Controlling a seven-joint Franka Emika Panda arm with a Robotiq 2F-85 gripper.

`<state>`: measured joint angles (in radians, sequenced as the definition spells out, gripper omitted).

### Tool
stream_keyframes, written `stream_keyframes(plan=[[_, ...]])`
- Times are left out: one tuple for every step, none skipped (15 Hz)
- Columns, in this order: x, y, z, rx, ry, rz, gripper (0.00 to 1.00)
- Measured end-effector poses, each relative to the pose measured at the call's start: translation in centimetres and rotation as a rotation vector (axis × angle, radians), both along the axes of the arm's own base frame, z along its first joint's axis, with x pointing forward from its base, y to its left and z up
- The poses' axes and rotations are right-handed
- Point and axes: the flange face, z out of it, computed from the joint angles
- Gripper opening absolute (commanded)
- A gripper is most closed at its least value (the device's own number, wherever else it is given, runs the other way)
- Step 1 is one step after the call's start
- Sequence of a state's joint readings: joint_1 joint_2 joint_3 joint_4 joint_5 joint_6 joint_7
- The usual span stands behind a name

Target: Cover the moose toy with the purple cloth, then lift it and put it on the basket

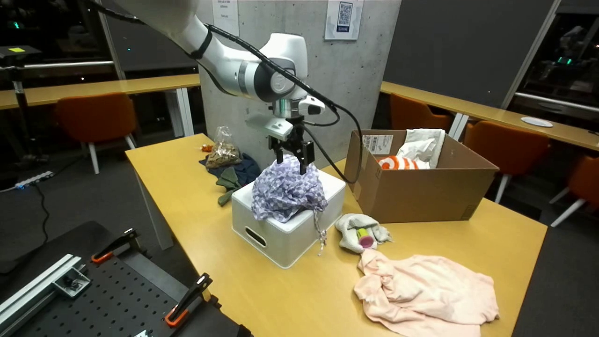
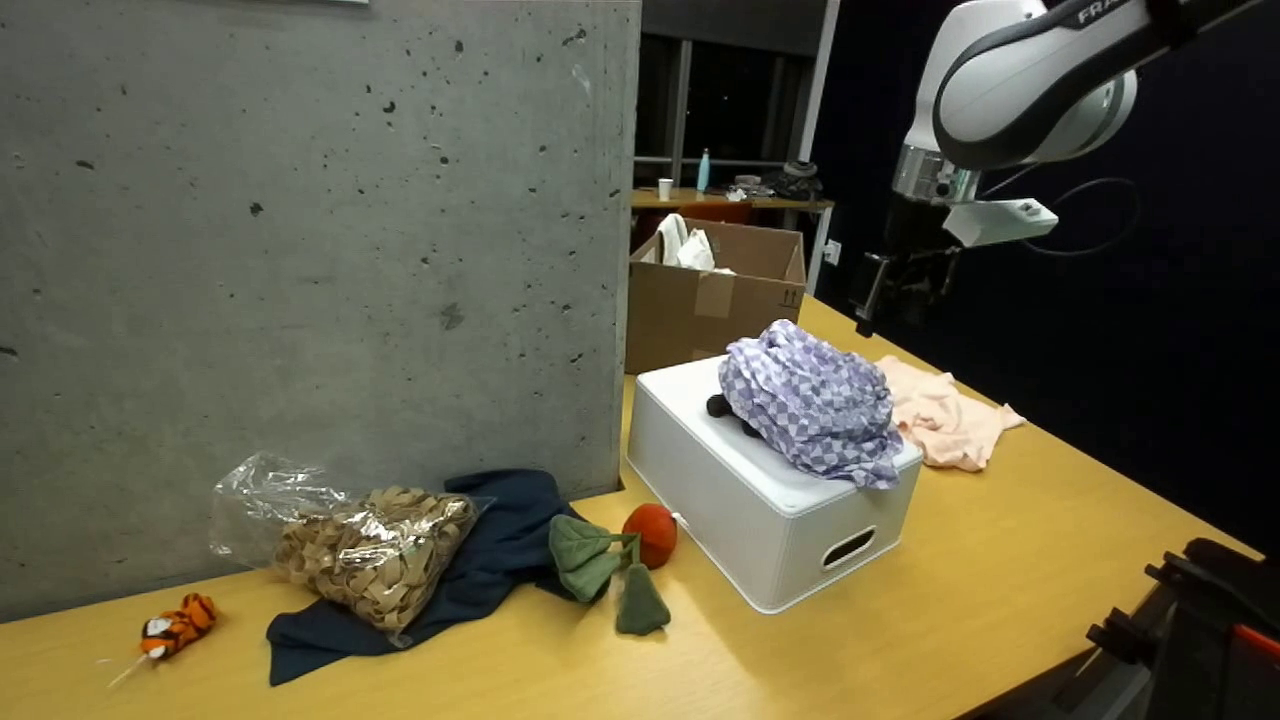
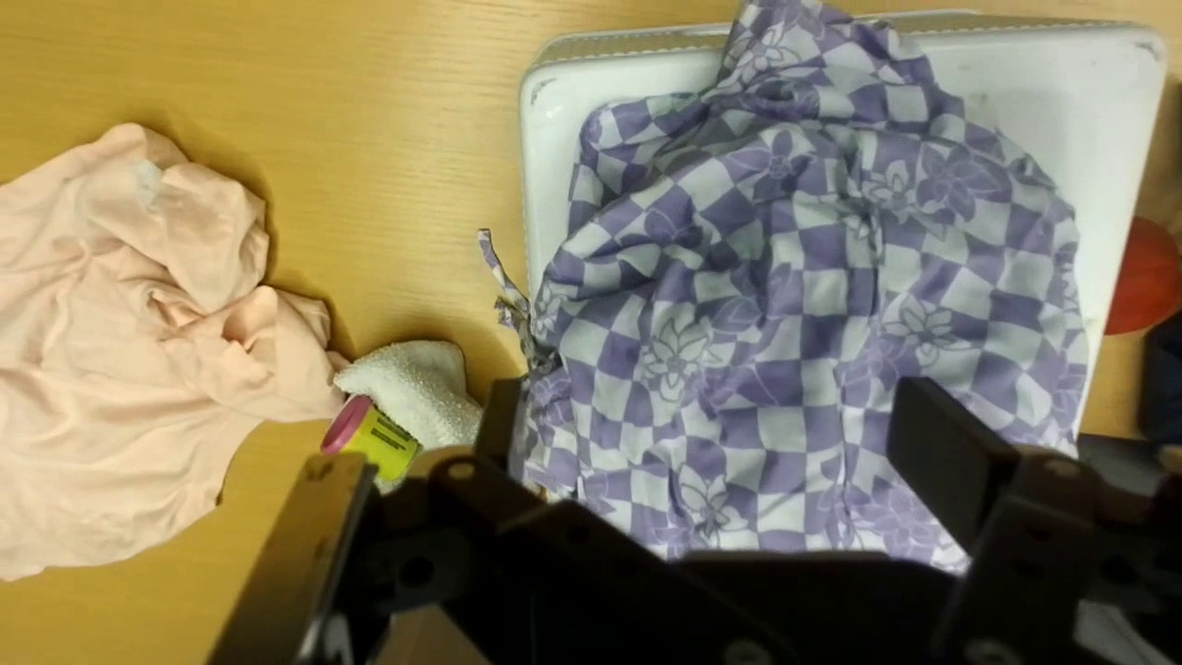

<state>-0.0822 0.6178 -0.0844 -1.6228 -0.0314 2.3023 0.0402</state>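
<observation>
In an exterior view, the pincer [image 1: 291, 164] is hanging at 12 o'clock of the purple-checked cloth [image 1: 290, 192], its 2 fingers [image 1: 307, 157] standing wide apart. The cloth is lying heaped on the white storage bin [image 1: 276, 245], which is resting on the wood-grain tabletop [image 1: 290, 299], and a tie cord [image 1: 321, 232] is dangling at the heap's 5 o'clock. A cardboard box [image 1: 421, 196] is standing between 2 and 3 o'clock of the bin; a peach garment [image 1: 430, 290] is lying at 4 o'clock.

In an exterior view, 2 dark rounded tips [image 2: 718, 406] are poking out at the cloth's 9 o'clock, and the pincer is hovering toward its 1 o'clock, a gap showing between pincer and cloth. An orange-red plush ball [image 2: 655, 535] is resting just beside the bin at 8 o'clock.

In the wrist view, the cloth is showing between the spread fingers, and a yellow-green tub [image 3: 380, 443] is lying against a pale towel [image 3: 416, 388] between 8 and 9 o'clock of it.
</observation>
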Motion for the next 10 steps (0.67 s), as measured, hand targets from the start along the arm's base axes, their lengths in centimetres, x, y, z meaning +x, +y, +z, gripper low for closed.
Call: stream_keyframes(plan=[[0.2, 0.5, -0.6, -0.016, 0.001, 0.007, 1.00], [0.4, 1.1, -1.3, -0.040, -0.002, 0.015, 1.00], [0.9, 1.6, -1.9, -0.065, -0.009, 0.024, 1.00], [1.5, 2.2, -2.5, -0.086, -0.012, 0.035, 1.00], [2.2, 2.9, -3.2, -0.100, -0.016, 0.046, 1.00], [3.0, 3.6, -4.1, -0.108, -0.019, 0.058, 1.00], [3.8, 4.3, -4.9, -0.113, -0.023, 0.071, 1.00], [4.6, 5.0, -5.8, -0.116, -0.027, 0.083, 1.00], [5.3, 5.7, -6.8, -0.119, -0.030, 0.094, 1.00], [5.9, 6.2, -7.9, -0.121, -0.031, 0.103, 1.00]])
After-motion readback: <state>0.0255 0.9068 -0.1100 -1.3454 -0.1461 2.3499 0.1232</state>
